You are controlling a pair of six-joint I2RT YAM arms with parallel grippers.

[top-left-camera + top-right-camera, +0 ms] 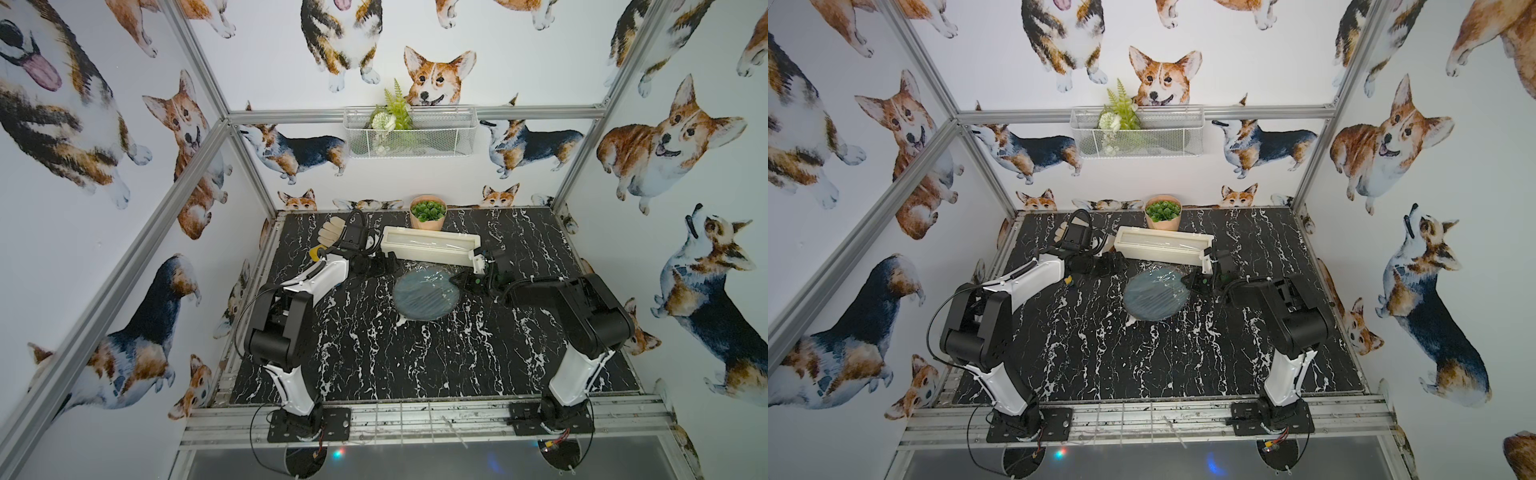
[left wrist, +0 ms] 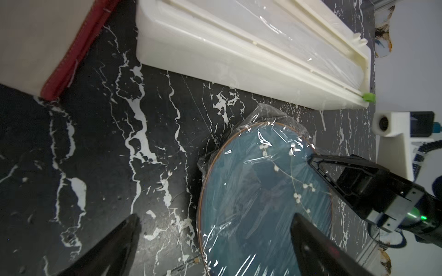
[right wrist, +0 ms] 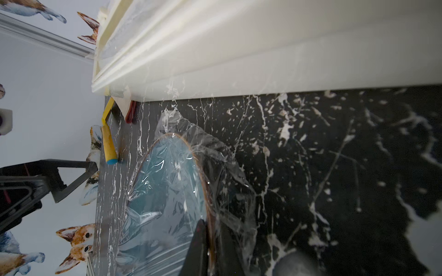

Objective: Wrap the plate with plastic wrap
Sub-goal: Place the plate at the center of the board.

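My right pincer [image 1: 455,279] is pressing its two fingers together on the rim of the plate [image 1: 426,297], on the side nearest my right arm, and it is pinching the plastic wrap [image 2: 260,119] there too. My left pincer [image 2: 215,217] is spreading wide and holding nothing. It is hanging by the other side of the plate, with one finger over the dish and one over the bare surface [image 1: 374,353]. The plate is sitting near the middle of the surface, a bit toward the back, just in front of the long cream-white box [image 1: 428,245], with only a thin dark strip between them. A small green slider [image 2: 368,97] is sitting at the end of the box nearest my right arm. In front of the plate, a wide stretch of black surface with white veins is running out to the metal rail at the near edge. A beige glove [image 1: 332,232] with a red cuff and a yellow thing with a blue end [image 3: 108,143] are lying at the back by my left arm. A pot of green leaves [image 1: 428,212] is standing behind the box. The plate is looking blue-grey, with tiny white blossoms on thin branches and a brown line round its rim. The wrap is lying over its top, shiny and crinkly, and it is bunching up past the rim on the box side.
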